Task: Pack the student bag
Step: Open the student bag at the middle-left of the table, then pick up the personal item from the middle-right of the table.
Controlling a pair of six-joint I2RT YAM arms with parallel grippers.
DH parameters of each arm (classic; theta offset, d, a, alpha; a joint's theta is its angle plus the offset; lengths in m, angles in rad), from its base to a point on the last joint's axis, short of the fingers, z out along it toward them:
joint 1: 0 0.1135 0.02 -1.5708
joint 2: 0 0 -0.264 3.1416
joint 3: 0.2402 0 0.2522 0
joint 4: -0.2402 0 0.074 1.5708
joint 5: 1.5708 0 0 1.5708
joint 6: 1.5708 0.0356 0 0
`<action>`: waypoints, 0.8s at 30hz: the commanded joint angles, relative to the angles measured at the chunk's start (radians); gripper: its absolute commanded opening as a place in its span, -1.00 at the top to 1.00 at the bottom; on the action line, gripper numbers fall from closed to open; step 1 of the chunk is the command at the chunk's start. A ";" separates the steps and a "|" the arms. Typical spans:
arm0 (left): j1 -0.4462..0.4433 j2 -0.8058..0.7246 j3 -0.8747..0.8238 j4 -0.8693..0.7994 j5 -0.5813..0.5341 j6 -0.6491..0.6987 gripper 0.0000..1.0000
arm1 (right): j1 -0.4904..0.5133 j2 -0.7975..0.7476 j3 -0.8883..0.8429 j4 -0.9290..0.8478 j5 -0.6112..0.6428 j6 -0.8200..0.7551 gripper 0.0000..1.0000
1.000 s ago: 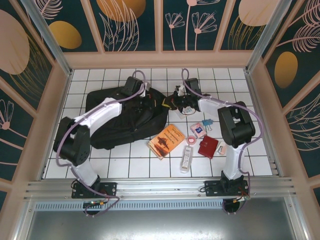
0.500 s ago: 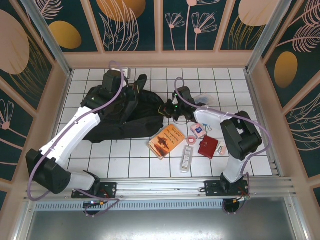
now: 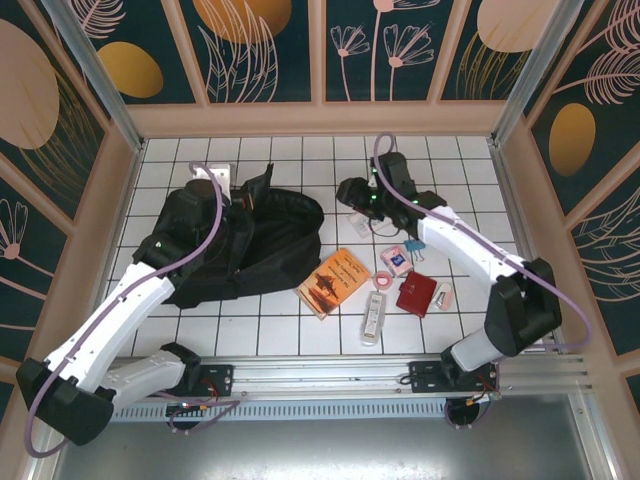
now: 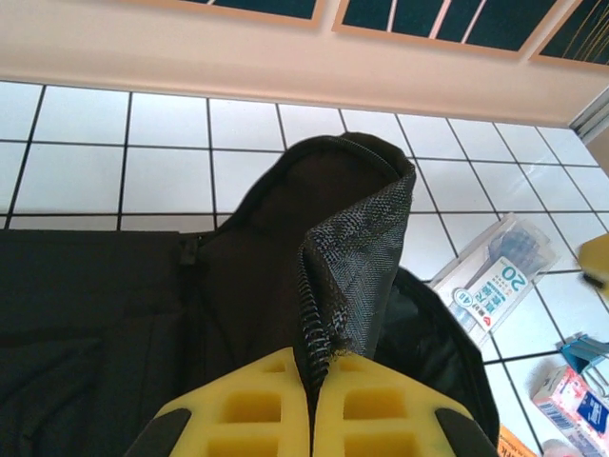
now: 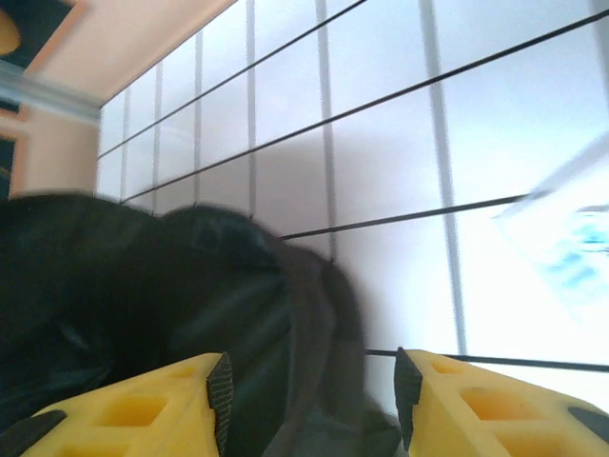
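The student bag [image 3: 280, 240] is located at 9 o'clock on the tabletop [image 3: 300, 160]. Its opening edge is pinched by the left hand [image 4: 312, 386]; the right hand [image 5: 309, 400] is spread at its 3 o'clock rim. Packing is judged early: book [image 3: 333, 282] and wallet [image 3: 415, 293] are left outside at 4 o'clock.
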 commanded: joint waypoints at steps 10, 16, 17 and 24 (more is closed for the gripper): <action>0.000 -0.107 -0.142 0.098 0.065 -0.029 1.00 | -0.041 -0.053 -0.169 -0.360 0.162 -0.182 -0.15; -0.001 -0.253 -0.226 0.114 -0.056 -0.039 1.00 | -0.141 -0.057 -0.222 -0.358 0.174 -0.180 -0.15; -0.001 -0.281 -0.237 0.116 -0.057 -0.022 1.00 | -0.159 -0.042 -0.221 -0.368 0.175 -0.174 -0.17; 0.000 -0.361 -0.248 0.068 -0.053 0.037 1.00 | -0.174 0.066 -0.197 -0.394 0.139 -0.121 -0.98</action>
